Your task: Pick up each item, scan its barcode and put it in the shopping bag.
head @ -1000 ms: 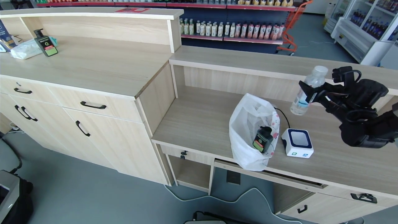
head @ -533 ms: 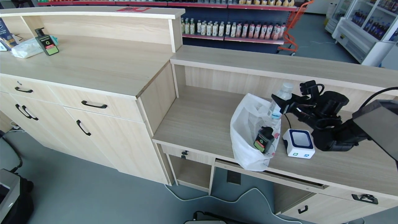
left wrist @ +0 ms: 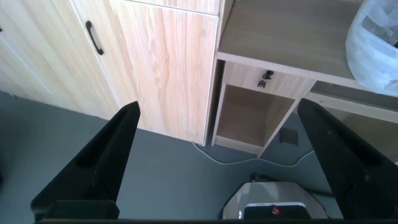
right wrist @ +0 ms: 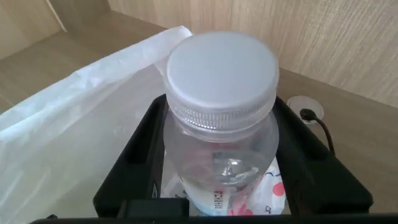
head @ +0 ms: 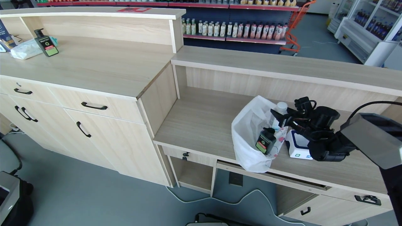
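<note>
A clear water bottle (head: 281,107) with a white cap (right wrist: 222,79) stands upright in my right gripper (head: 280,118), which is shut on its body just below the neck. The bottle's lower half sits inside the mouth of the white shopping bag (head: 249,135) on the low counter. A dark pump bottle (head: 265,140) with a green and red label stands in the bag. The white barcode scanner (head: 296,147) stands right beside the bag, partly hidden by my right arm. My left gripper (left wrist: 217,158) hangs open over the floor in front of the cabinets, holding nothing.
On the higher counter (head: 94,66) at far left stand another dark pump bottle (head: 46,42) and a white soft pack (head: 23,50). A raised wooden ledge (head: 282,67) runs behind the low counter. The scanner's cable (right wrist: 314,121) runs to a hole in the counter.
My right gripper carried the water bottle from above the counter's right side leftwards and down, into the bag's mouth. The bag's rim shifted slightly.
</note>
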